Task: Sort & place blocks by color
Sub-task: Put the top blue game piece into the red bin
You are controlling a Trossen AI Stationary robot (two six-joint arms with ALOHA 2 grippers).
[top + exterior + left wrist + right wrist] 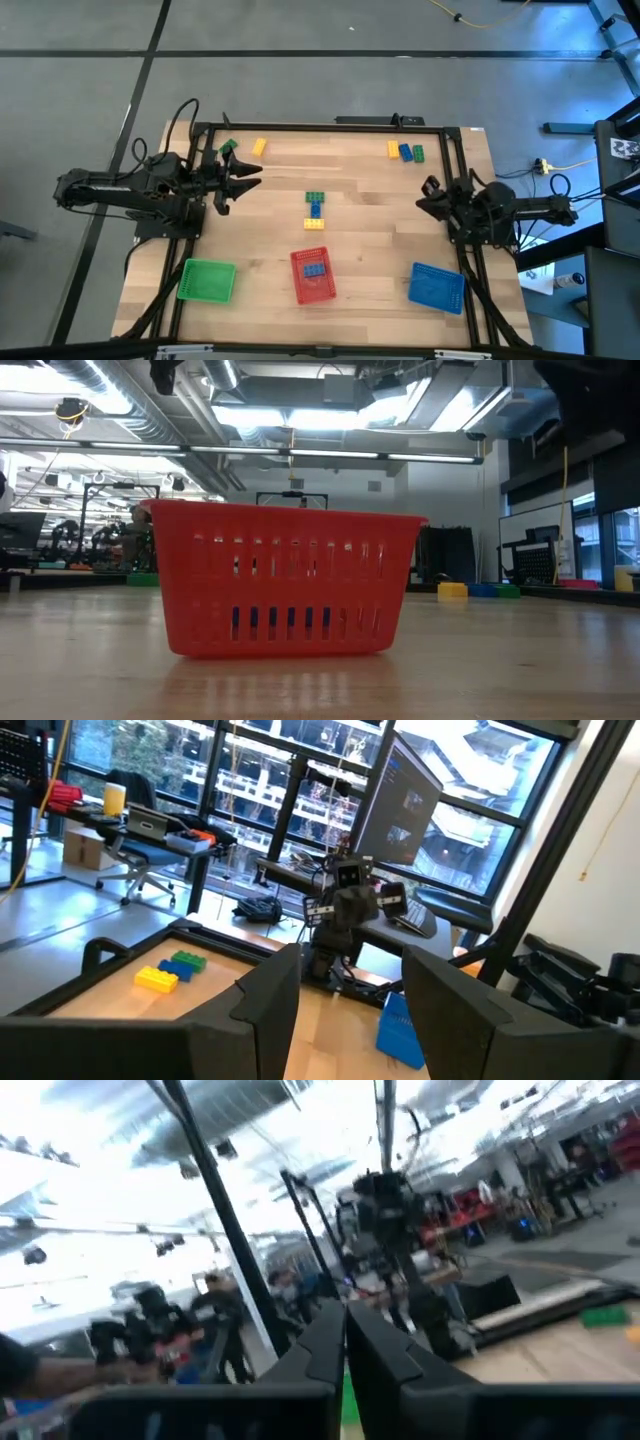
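The left gripper (250, 179) is hovering at nine o'clock over the table (370, 210), its fingers (268, 995) standing spread and holding nothing. The right gripper (424, 196) is moving at three o'clock, fingers pressed together. Blocks are lying in groups: green and yellow (258, 147) at eleven o'clock, three (405, 152) at one o'clock, three (315, 210) at centre. A blue one (314, 269) is sitting inside the red tray (312, 292) at six o'clock, between the green tray (207, 280) and blue tray (437, 286).
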